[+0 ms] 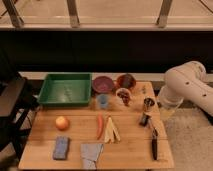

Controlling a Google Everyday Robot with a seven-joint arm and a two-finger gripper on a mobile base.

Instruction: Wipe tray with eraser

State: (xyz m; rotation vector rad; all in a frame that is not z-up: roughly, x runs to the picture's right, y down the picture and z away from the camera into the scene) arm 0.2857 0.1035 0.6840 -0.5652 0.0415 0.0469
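Observation:
The green tray (pixel 65 89) lies at the back left of the wooden table. The eraser (pixel 144 119), a small dark block, lies on the table's right side, far from the tray, just in front of a small metal cup (pixel 148 103). My white arm (pixel 186 86) bends in from the right. Its gripper end (pixel 163 107) hangs at the table's right edge, a little to the right of the eraser and the metal cup, and touches neither.
Behind the eraser are a purple bowl (pixel 102 83), a brown bowl (pixel 126 80), a pale-rimmed cup (pixel 123 96) and a blue cup (pixel 103 101). In front are an orange (pixel 62 123), a carrot (pixel 99 126), a blue sponge (pixel 61 148), a grey cloth (pixel 91 152) and a dark tool (pixel 154 145).

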